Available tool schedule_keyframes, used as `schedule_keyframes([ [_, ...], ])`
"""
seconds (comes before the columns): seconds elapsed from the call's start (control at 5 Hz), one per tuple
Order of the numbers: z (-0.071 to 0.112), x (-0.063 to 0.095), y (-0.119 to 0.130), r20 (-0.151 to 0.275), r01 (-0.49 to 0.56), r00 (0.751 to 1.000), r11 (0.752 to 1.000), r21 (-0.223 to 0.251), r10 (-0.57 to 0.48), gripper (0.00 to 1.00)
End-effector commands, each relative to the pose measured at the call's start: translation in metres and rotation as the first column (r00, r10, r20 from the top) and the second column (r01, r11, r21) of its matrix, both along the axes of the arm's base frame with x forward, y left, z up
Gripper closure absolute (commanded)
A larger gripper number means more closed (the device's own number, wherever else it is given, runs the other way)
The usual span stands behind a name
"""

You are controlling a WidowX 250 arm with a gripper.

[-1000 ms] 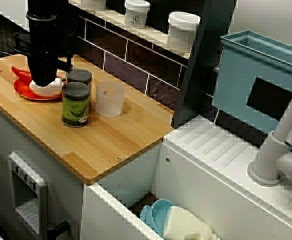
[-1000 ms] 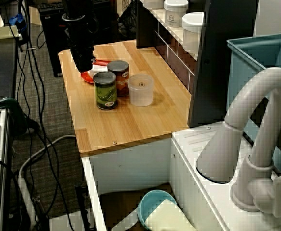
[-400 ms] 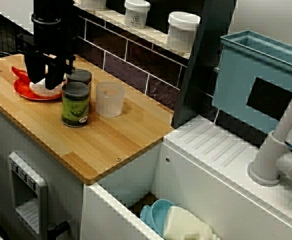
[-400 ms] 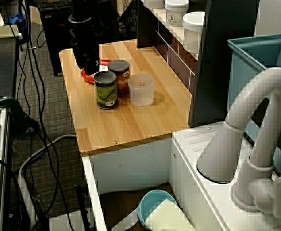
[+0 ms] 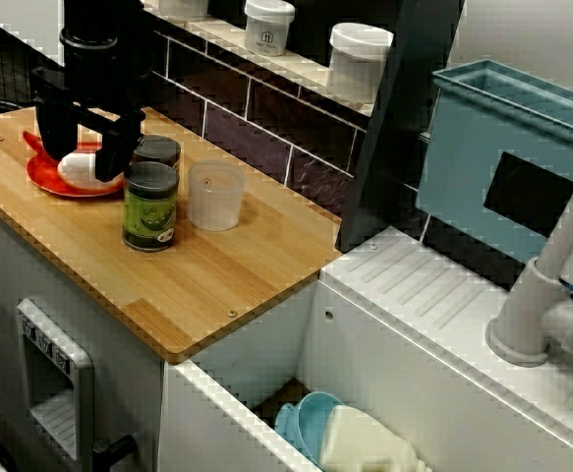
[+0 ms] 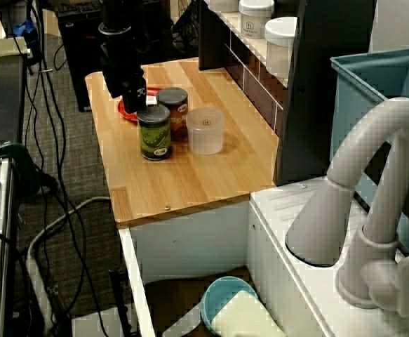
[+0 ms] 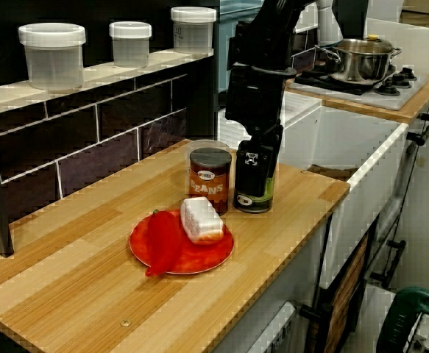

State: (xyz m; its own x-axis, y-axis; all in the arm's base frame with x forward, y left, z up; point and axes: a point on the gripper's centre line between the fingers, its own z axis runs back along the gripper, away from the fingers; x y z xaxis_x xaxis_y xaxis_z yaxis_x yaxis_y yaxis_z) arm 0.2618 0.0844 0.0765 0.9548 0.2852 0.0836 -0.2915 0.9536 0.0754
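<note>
The pincer [image 5: 76,157] hangs spread and empty beside the red plate [image 7: 199,259]; the white block [image 7: 201,219] lies on it, ungripped, beside a red pepper [image 7: 162,239].

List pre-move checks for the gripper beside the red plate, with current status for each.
1. The gripper is open and holds nothing: ok.
2. The white block lies on the red plate, free of the gripper: ok.
3. The red pepper lies on the same plate beside the block: ok.
4. Gap between the gripper and the green can: cannot tell. They overlap in the view from the counter's end.
5. The beans can and the clear cup stand upright: ok.
</note>
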Motion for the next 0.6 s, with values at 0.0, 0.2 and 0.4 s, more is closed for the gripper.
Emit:
schedule_keyframes([
  [0.0, 0.004, 0.0, 0.01, 0.019, -0.014, 1.0, 1.0, 0.026, 0.013, 0.0],
  [0.2, 0.004, 0.002, -0.004, 0.013, -0.012, 1.0, 1.0, 0.008, 0.012, 0.0],
  [0.4, 0.003, 0.007, -0.017, 0.008, -0.006, 1.0, 1.0, -0.01, 0.006, 0.0],
])
